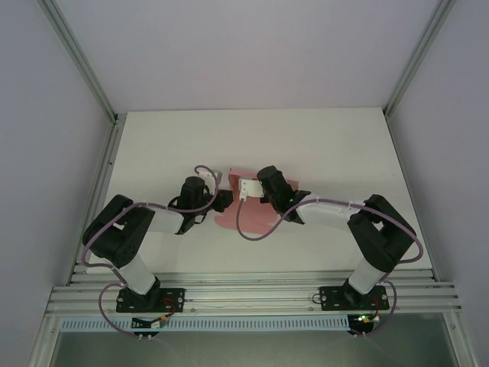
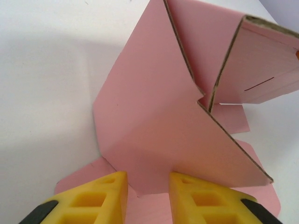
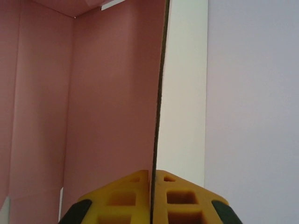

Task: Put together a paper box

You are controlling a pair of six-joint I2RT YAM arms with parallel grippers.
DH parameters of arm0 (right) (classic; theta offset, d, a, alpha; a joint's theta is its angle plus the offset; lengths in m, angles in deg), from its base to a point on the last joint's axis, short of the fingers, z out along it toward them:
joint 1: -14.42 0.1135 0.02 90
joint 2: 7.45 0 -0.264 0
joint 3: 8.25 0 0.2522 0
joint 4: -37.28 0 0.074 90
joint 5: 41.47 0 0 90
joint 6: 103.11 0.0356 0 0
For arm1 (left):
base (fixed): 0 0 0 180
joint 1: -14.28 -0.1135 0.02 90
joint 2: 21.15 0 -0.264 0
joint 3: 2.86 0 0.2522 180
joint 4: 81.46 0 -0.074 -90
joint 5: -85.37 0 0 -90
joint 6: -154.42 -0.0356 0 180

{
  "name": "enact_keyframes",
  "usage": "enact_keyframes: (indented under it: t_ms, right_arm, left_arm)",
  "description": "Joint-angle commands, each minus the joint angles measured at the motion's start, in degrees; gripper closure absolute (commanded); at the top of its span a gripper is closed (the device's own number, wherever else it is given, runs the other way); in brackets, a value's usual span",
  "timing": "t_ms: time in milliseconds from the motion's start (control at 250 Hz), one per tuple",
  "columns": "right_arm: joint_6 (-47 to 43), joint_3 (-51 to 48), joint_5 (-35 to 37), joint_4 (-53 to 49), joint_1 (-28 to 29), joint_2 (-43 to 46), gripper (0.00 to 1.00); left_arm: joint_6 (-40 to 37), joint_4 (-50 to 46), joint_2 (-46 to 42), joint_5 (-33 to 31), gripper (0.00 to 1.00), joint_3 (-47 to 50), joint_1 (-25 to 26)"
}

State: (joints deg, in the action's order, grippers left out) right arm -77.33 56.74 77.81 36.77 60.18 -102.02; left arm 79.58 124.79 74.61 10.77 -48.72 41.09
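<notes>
- Step in hand: mid-fold. The paper box (image 1: 233,216) is part-erected, walls raised but not locked, so roughly halfway by my read.
- Location: the box sits on the table (image 1: 306,145) directly between the two tool heads, touching both.
- right gripper (image 3: 152,175): jaws closed flat on the top edge of a side wall (image 3: 112,102). The card runs edge-on straight out from between the fingers, with the box interior to the tool's left and bare table to its right. It's acting as the anchor.
- left gripper (image 2: 147,177): fingers stand apart, gap far wider than the card, nothing clamped. The lower corner of an upright panel (image 2: 154,121) dips into the gap just ahead of the fingertips, with flat card lying under them.
- Beyond that panel, up and to the tool's right, a slotted end flap (image 2: 266,70) stands folded over but loose. A raw cut edge shows between the two.
- Next move, as I judge it: the left tool either re-grips that panel or pushes it further upright toward the slotted flap. The right tool has to hold its wall square meanwhile.
- Needs: a light squeeze and a push along the crease — thin card will buckle if it's loaded off-axis.
- Risk: the whole box skating across the table if the anchor slips.
</notes>
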Motion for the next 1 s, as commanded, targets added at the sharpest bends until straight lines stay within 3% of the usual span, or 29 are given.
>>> enact_keyframes:
  t_ms: [0, 60, 375, 531, 731, 827, 994]
  right_arm:
    - [1.0, 0.8, -8.0, -9.2, 2.7, -2.7, 1.0]
    - [1.2, 1.3, -7.4, -9.5, 2.7, -3.6, 1.0]
    - [2.1, 2.1, -9.4, -13.1, 2.7, -4.1, 1.0]
    - [1.6, 1.2, -4.4, -12.8, 4.4, -5.8, 1.0]
    - [3.3, -3.5, -0.7, -12.9, 3.8, -1.3, 1.0]
    - [2.7, -4.2, 0.4, -12.9, 3.6, 0.2, 1.0]
    - [1.4, -4.4, 0.7, -12.6, 3.7, 1.3, 1.0]
  left_arm:
    - [-1.3, 8.9, 1.4, 0.4, 0.7, -4.4, -0.2]
    - [-2.8, 9.6, 1.6, 1.8, 0.66, -4.6, -0.2]
    - [-5.0, 11.8, 4.1, -4.7, 0.67, -6.2, -0.2]
    - [-3.6, 16.2, 4.7, -2.2, 0.65, -4.4, -0.4]
    - [-1.2, 19.9, 1.9, -1.7, 0.61, 2.4, -3.0]
    - [1.9, 19.3, 2.2, 1.1, 0.62, 2.8, -6.0]
    - [4.4, 26.5, 5.5, 9.5, 0.62, 3.8, -9.6]
